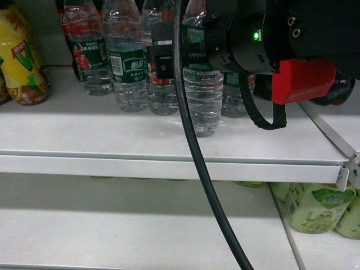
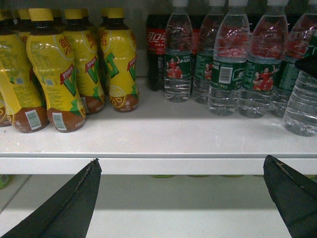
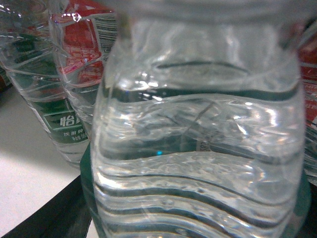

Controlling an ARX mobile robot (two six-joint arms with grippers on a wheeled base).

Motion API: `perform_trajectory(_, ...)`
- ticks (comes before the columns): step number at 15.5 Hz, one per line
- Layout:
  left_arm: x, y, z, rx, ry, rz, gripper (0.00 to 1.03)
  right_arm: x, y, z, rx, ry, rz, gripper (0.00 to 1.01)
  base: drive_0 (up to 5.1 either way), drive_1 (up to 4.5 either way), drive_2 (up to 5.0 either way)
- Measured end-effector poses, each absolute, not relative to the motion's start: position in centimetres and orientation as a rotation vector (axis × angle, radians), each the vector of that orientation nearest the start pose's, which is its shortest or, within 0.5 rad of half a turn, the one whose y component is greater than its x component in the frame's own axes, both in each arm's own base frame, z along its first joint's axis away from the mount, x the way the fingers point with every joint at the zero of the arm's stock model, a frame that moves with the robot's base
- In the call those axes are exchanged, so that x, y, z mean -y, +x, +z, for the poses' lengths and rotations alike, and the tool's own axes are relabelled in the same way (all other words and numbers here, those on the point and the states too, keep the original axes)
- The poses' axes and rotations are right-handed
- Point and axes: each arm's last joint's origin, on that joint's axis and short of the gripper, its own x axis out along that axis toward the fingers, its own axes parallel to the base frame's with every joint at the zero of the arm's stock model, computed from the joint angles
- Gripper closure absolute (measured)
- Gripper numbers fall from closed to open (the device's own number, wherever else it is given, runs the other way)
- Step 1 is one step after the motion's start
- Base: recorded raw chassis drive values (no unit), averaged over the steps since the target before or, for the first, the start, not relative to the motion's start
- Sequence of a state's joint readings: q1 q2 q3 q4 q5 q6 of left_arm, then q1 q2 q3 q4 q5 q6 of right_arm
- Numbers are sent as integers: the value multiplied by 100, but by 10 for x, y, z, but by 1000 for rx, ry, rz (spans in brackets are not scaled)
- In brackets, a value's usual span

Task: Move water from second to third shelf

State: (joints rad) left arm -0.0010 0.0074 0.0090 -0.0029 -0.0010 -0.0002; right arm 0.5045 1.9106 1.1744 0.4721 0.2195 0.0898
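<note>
- Left gripper (image 2: 182, 159): released, dark fingers (image 2: 74, 208) spread wide, holding nothing. Level with the front lip of the white shelf (image 2: 148, 136).
- Ahead-left of the left gripper: yellow-labelled tea bottles (image 2: 54, 74) in a cluster, upright, at the shelf's left end.
- Straight ahead of it, further back: one cola bottle (image 2: 156, 54) with a red label, just left of the water row.
- Ahead-right of it: row of spare water bottles (image 2: 233, 69), green and red labels, upright and touching side by side.
- Thick black cable (image 1: 197, 140) hangs down the middle of the head view, crossing in front of the shelf edge.
- Right gripper (image 1: 180, 53): reaches across from the right at label height and looks clamped on the water (image 1: 202, 101).
- Water sits between the right gripper's fingers, upright, base at shelf level. Stands forward of the row, nearer the front edge.
- Right wrist view: ribbed clear body of the water (image 3: 198, 148) fills the frame, right up against the camera. One dark finger (image 3: 49, 218) shows low at its left side.
- Left wrist view: same water (image 2: 302, 104) at the far right, with a black gripper part over its label.
- Below-right of the right gripper, one shelf down: green-labelled drink bottles (image 1: 315, 205).
</note>
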Motion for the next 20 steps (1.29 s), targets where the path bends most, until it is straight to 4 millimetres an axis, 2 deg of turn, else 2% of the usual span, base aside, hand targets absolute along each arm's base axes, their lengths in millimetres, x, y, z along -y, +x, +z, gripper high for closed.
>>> perform_trajectory(2,0,98,166,-2,0,0,5,-199,373,206,-263,0,255,4,0,0,0)
perform_trajectory(4,0,98,166,-2,0,0,5,-198,373,206,-265,5,247,22,0,0,0)
perform_trajectory(5,0,98,166,-2,0,0,5,-201,372,206,-263,4,249,35,0,0,0)
perform_trajectory(6,0,98,166,-2,0,0,5,-200,372,207,-263,7,246,52,0,0,0)
perform_trajectory(7,0,98,166,-2,0,0,5,-200,372,207,-260,10,245,56,0,0,0)
perform_trajectory(10,0,98,166,-2,0,0,5,-195,366,207,-265,16,244,59,0,0,0)
perform_trajectory(11,0,98,166,-2,0,0,5,-187,360,210,-281,38,247,59,0,0,0)
perform_trajectory(12,0,98,166,-2,0,0,5,-168,339,216,-314,44,258,59,0,0,0)
perform_trajectory(16,0,98,166,-2,0,0,5,-140,284,218,-291,-44,274,59,0,0,0)
perform_trajectory(20,0,98,166,-2,0,0,5,-94,229,242,-231,-20,241,60,0,0,0)
